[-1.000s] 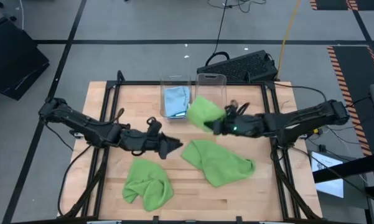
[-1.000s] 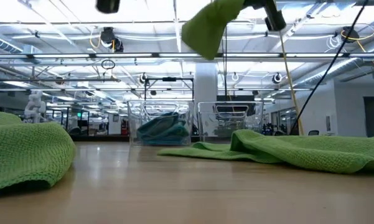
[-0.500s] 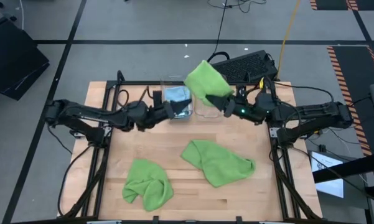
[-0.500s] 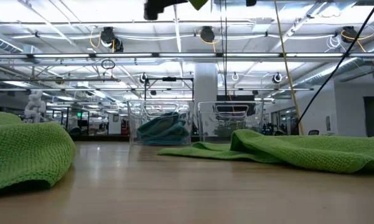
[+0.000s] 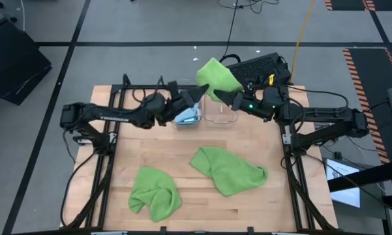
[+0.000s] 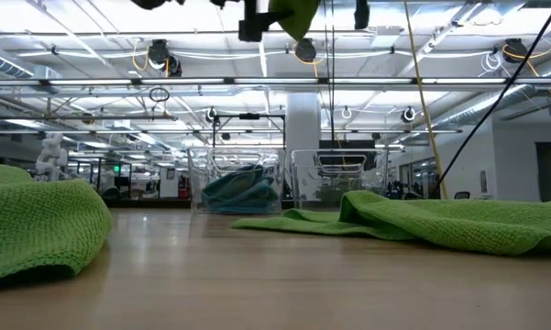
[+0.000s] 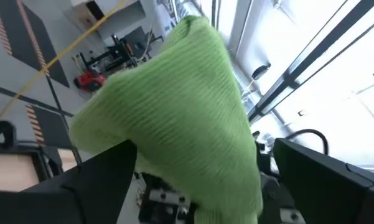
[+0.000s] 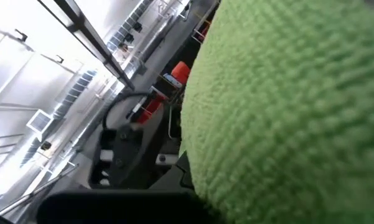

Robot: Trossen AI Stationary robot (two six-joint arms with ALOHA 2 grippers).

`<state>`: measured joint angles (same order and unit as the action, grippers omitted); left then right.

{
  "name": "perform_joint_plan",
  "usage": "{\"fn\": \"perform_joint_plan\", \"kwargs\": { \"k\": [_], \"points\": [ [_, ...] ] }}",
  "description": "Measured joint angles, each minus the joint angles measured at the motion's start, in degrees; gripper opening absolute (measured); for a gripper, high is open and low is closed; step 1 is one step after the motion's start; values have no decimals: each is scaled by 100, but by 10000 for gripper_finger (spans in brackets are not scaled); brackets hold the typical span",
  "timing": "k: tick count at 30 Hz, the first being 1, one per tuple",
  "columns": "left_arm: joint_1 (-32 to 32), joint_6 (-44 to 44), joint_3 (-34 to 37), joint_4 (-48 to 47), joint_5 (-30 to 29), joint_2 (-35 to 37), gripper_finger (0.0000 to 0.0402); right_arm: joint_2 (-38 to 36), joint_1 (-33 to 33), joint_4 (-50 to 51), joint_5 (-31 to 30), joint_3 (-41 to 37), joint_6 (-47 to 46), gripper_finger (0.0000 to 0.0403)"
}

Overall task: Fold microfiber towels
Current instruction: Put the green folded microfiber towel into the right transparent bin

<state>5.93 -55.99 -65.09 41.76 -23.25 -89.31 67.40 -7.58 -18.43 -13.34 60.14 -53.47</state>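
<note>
My right pincer (image 5: pixel 227 96) is clamped on a lime green towel (image 5: pixel 217 77), holding it in the air above two clear bins (image 5: pixel 220 104) at the far edge of the surface (image 5: pixel 274 202). My left pincer (image 5: pixel 197 93) stands wide beside it. Two more green towels (image 5: pixel 227 170) lie crumpled on the surface; a blue towel (image 5: pixel 186 116) sits in one bin.
</note>
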Motion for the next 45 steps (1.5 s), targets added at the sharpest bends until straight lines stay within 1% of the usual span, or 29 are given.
{"fn": "perform_joint_plan", "kwargs": {
  "k": [3,7,11,16,18,19,20,23,26,28,30,32,34,36,39,41,45],
  "points": [
    [147,43,-308,-55,228,-206,361,22,-91,-34,7,0,-1,14],
    [327,20,-626,-161,567,-472,301,39,-190,-10,15,0,17,14],
    [433,107,-673,-135,587,-532,220,36,-273,0,15,0,85,14],
    [528,523,-681,-16,726,-523,98,37,-340,71,15,0,75,17],
    [572,625,-681,88,913,-523,48,37,-368,104,23,0,-22,28],
    [589,671,-681,118,989,-523,29,35,-373,125,51,0,-79,38],
    [603,717,-681,126,1039,-523,19,32,-375,164,98,0,-129,51],
    [643,899,-681,161,1173,-523,24,23,-440,381,404,0,-251,104],
    [726,1147,-679,144,1512,-481,25,-74,-563,865,928,0,-491,173],
    [784,1433,-679,187,1906,-446,18,-205,-664,1294,1399,-2,-478,222],
    [849,1793,-681,191,2446,-385,17,-404,-764,1766,1925,-4,-329,267],
    [892,2211,-679,123,3030,-320,17,-634,-821,2228,2389,-2,14,307],
    [899,2593,-681,91,3445,-290,18,-872,-865,2884,2769,-2,594,339],
    [911,2909,-680,-240,3843,-191,25,-1108,-867,3488,2887,-4,1144,362],
    [892,3421,-681,-806,4092,-114,30,-1468,-837,3980,2889,-4,1873,382],
    [889,3753,-679,-1402,4267,-11,27,-1677,-837,4042,2886,-5,2204,387],
    [773,4768,-679,-2340,4406,129,17,-1929,-852,3693,2843,-4,2581,389]
  ]
}}
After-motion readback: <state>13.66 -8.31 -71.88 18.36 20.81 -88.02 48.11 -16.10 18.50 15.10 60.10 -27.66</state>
